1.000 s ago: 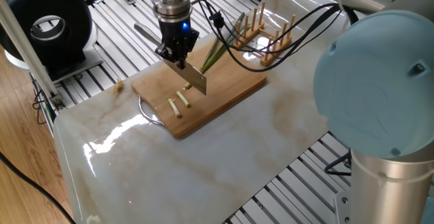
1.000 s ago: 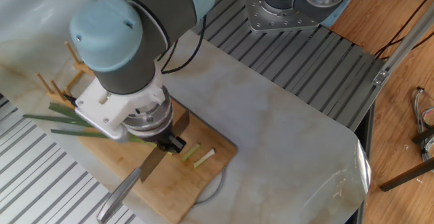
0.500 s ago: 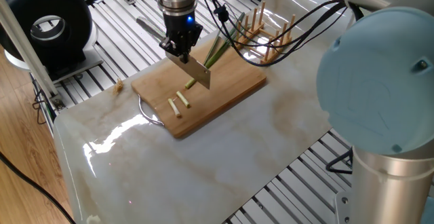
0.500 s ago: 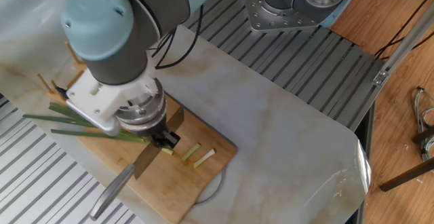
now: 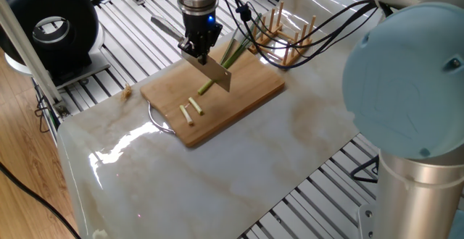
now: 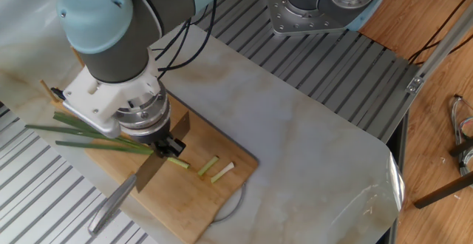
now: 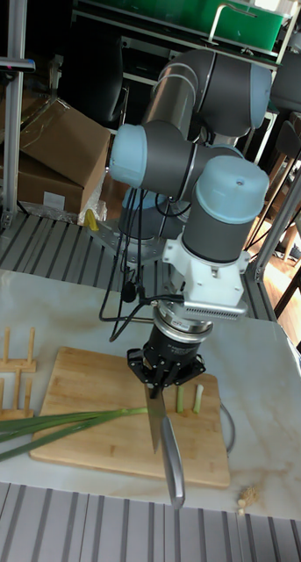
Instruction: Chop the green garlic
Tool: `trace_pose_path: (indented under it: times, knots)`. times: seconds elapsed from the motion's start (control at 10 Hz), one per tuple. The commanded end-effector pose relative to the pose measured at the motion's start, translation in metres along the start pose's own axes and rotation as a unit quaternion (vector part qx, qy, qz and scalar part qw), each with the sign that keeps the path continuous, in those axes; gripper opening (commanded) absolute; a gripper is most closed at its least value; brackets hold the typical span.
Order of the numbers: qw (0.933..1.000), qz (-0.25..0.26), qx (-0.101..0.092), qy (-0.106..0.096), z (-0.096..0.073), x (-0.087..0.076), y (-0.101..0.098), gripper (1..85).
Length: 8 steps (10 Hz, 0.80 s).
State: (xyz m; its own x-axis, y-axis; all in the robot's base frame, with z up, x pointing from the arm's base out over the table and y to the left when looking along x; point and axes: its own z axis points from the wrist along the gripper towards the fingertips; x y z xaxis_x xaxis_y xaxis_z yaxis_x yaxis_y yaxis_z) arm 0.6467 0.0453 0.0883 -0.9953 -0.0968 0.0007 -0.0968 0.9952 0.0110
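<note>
The pincer (image 5: 199, 48) is clenched on a knife (image 7: 159, 428), gripping it by the spine about midway along the blade, with the blade edge raised just above the cutting board (image 5: 250, 94) and angled across the green garlic (image 7: 71, 423).

The board lies on the marble table (image 5: 239, 166), and its far corner sits near a wooden peg rack (image 5: 286, 40). The long stalk rests unrestrained on the board, its dark leaves trailing off the edge towards the rack. Nothing pins it, so a downward stroke may roll or skid it sideways and give a slanted or partial cut. The leaves could also drag the stalk askew if the blade sticks and lifts.

The knife is held only by two fingers. Pressure at the blade far from the grip may twist it in the jaws.

Two cut pieces (image 5: 190, 111) lie on the board near the blade, apart from the stalk. A sweep of the blade could knock them off.
</note>
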Motion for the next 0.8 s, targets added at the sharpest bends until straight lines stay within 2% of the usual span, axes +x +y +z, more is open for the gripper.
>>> trace_pose_path:
  times: [0.0,0.3,0.5,0.7]
  knots:
    - [0.9999,0.006,0.005,-0.008,0.0027,-0.0031,-0.0102,1.3]
    - [0.9999,0.003,0.008,-0.010,0.0053,-0.0061,-0.0135,1.3]
    - [0.9998,0.001,0.018,0.004,0.0076,0.0007,-0.0187,1.3]
    - [0.9999,0.000,0.016,0.007,0.0108,0.0014,-0.0162,1.3]
